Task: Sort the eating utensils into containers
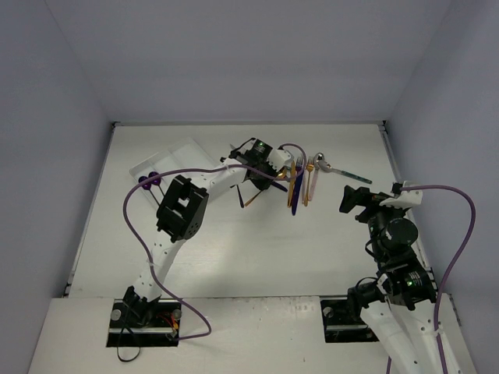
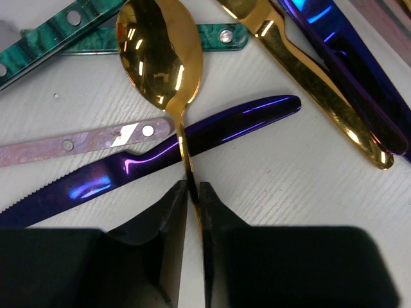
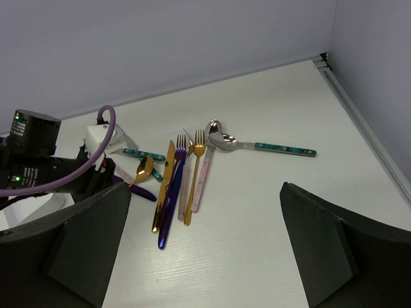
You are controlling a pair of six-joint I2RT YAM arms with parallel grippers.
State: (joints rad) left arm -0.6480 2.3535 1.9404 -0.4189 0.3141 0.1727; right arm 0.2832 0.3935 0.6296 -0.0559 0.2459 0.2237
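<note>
— Where do you have the tray?
— You have the tray (image 1: 183,152) at the far left of the table (image 1: 234,257), with the utensils (image 1: 300,183) heaped right of it, mid-table.
— And at your left gripper (image 2: 192,189)?
— Your spoon (image 2: 160,51) lies across a knife (image 2: 96,183), its handle between that gripper's fingers. A green-handled spoon (image 1: 343,173) lies at the right end of the heap.

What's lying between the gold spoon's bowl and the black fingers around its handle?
A purple knife crosses under the gold spoon's handle there, just ahead of the left fingers. The left wrist view shows it.
</note>
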